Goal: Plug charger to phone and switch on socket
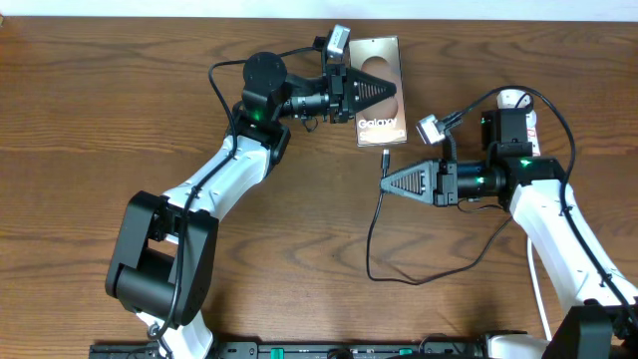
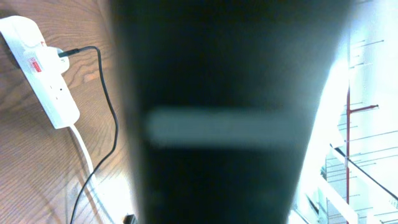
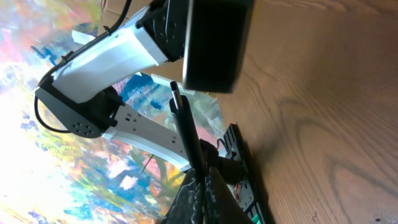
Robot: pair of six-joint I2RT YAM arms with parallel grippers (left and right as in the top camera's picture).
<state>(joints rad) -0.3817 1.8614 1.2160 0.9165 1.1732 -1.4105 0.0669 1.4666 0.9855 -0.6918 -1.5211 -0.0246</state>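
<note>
The phone [image 1: 379,125], bronze with white "Galaxy" text, is at the top centre. My left gripper [image 1: 387,92] reaches over its screen and is shut on it; in the left wrist view it is a dark blur [image 2: 230,112] filling the middle. My right gripper [image 1: 387,184] is shut on the charger [image 1: 371,239] just behind its plug tip [image 1: 386,157]. The tip points at the phone's lower edge, a short gap away. In the right wrist view the tip [image 3: 178,99] sits just below the dark phone [image 3: 214,43], above the jaws [image 3: 202,180]. The white socket [image 2: 43,68] has a white plug in it.
The socket [image 1: 516,100] is mostly hidden behind my right arm at the right. Its white cord [image 2: 81,143] runs off toward the table edge. The charger's slack loops across the wooden table [image 1: 100,120] below my right gripper. My left arm [image 3: 118,50] shows behind the phone.
</note>
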